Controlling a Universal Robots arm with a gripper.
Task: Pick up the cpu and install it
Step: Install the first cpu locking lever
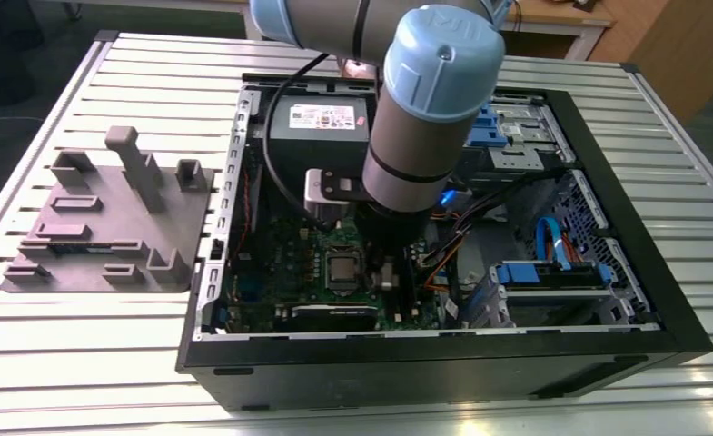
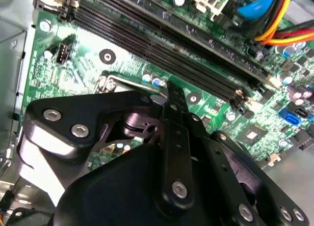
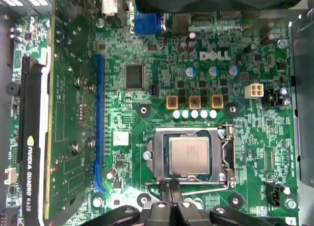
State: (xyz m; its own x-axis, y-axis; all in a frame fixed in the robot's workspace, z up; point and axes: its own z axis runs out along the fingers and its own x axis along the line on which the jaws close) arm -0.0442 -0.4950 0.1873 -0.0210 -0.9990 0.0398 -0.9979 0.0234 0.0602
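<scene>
The cpu (image 3: pixel 189 155) already lies flat inside the socket frame (image 3: pixel 190 157) of the green motherboard (image 3: pixel 162 93), so placing looks done, though the frame appears not yet latched. The end effector (image 3: pixel 169 189) hovers at the socket's edge, fingers pressed together and holding nothing. Memory slots (image 2: pixel 162 37), orange and yellow cables (image 2: pixel 284 24) and a graphics card (image 3: pixel 32 137) crowd the open case (image 1: pixel 453 363) on the slatted bench (image 1: pixel 90 345).

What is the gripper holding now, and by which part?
Nothing. The gripper has its fingers together with nothing between them, beside the socket frame. The cpu lies flat in the socket, apart from the fingers.
</scene>
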